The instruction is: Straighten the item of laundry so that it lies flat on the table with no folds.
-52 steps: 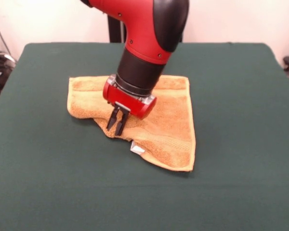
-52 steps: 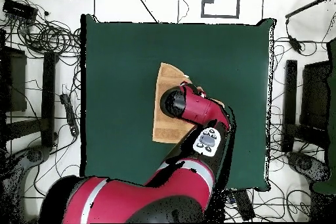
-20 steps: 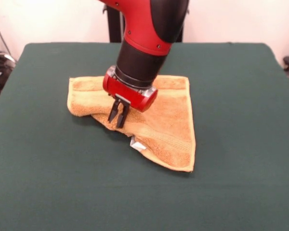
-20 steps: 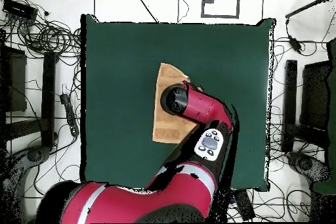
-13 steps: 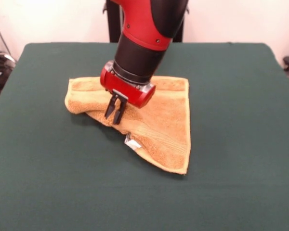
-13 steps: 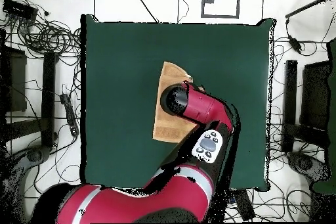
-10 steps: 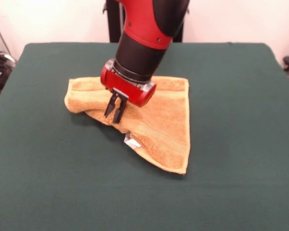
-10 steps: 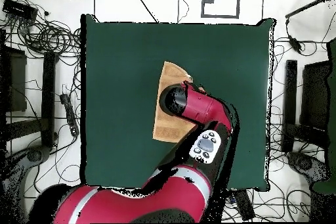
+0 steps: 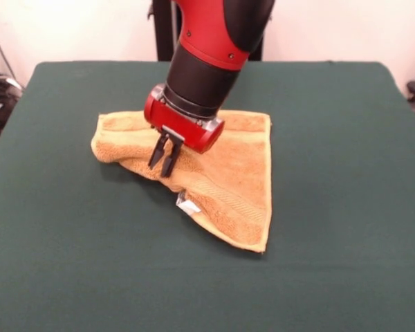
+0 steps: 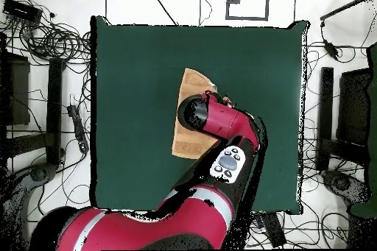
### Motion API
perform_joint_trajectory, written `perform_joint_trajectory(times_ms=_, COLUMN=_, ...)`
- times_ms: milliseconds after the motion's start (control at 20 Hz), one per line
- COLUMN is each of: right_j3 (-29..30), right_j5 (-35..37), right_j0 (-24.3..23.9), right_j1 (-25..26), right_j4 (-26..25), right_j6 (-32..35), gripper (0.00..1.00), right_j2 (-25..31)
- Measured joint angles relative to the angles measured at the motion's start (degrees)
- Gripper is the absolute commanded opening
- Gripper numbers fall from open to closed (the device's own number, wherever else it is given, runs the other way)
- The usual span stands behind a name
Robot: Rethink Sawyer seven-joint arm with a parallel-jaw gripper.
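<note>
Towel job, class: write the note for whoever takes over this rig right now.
Tool: shut on the towel, pinching its folded diagonal edge on the front view's left half.
Towel: mid-table, a folded, roughly triangular shape; white tag sticks out at the near edge.
Done: edge gripped and lifted slightly.
Left: probably draw the folded layer out until the towel lies flat, then release.

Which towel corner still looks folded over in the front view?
The rounded corner at the picture's left of the towel, beside the gripper. It is doubled and puffy; the near corner lies flat and pointed.
</note>
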Motion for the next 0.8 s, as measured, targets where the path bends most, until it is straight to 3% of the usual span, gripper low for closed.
perform_joint_trajectory(times_ms=800, right_j3=-0.36, right_j5=-10.54, right_j0=1.57, right_j1=4.75, right_j4=0.04, right_j6=0.0, gripper=0.0, right_j2=-3.99)
